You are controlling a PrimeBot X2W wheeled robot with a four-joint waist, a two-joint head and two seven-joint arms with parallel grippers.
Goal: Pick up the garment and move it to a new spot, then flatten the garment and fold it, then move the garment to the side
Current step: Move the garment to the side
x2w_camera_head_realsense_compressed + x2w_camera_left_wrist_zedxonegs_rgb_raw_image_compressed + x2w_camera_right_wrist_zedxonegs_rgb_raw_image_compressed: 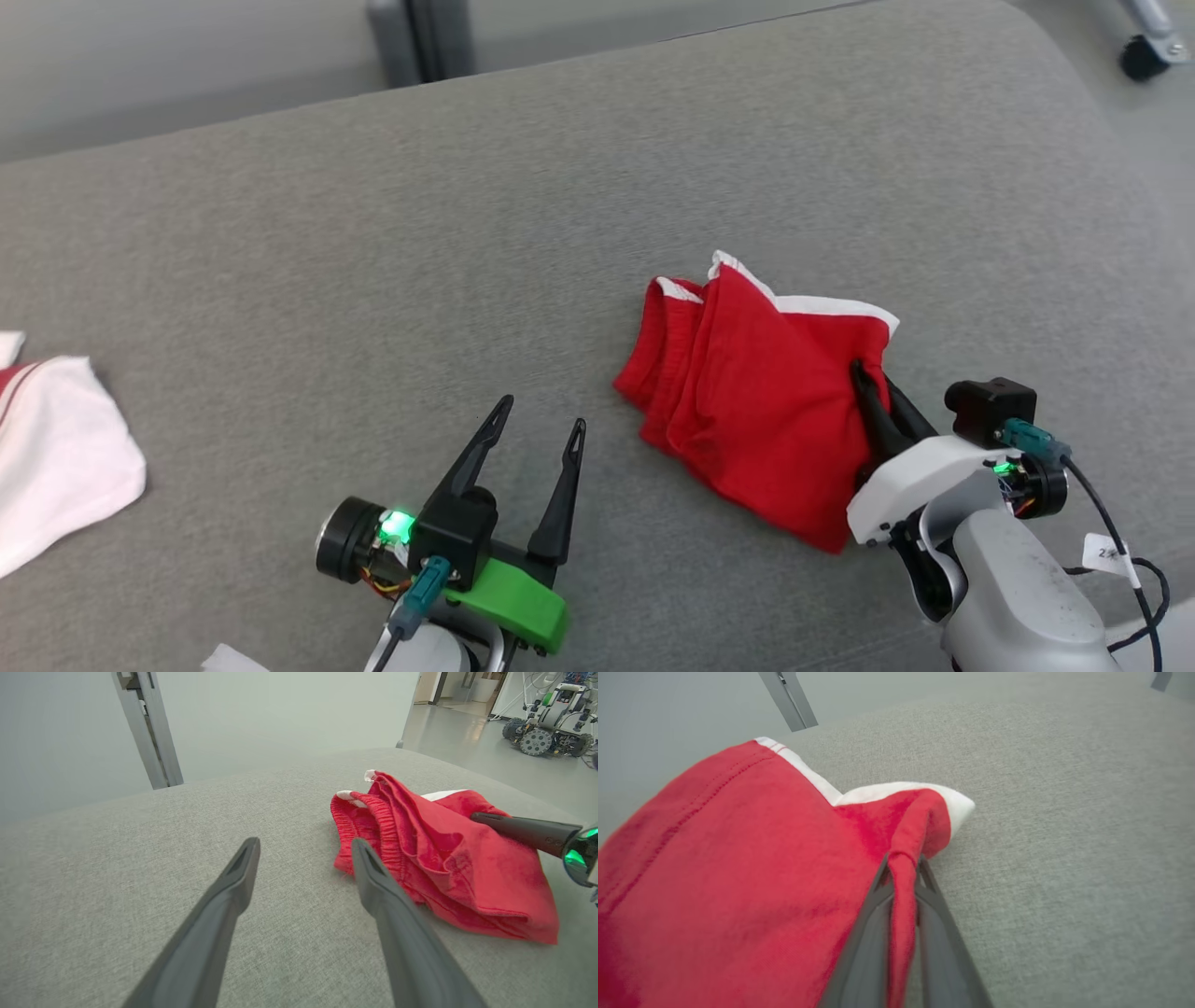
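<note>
Garment: one red piece with white edging, lying bunched on the grey padded surface, right of centre in my head view. The side facing the left wrist camera has a gathered, elastic-looking hem. The rest is folded under itself, so I cannot make out the cut.

Right gripper: fingers together, clamped on a raised red fold at the garment's right edge, next to a white corner. In the head view the fingertips are sunk into the fabric and partly hidden. The right wrist view shows the fold pinched between both fingers. I cannot tell whether the cloth below the pinch is off the surface.

Left gripper: fingers spread wide apart over bare surface, just left of the garment and not touching it.

Surroundings, counted:
- One white cloth with thin red stripes at the far left, cut off by the frame edge and well apart from the garment.
- One small white scrap at the bottom edge, mostly cropped; I cannot identify it.
- One grey post beyond the far edge of the surface.
- One castor at top right, partly cropped.
- One wheeled machine on the floor in the background of the left wrist view, small and unclear.
</note>
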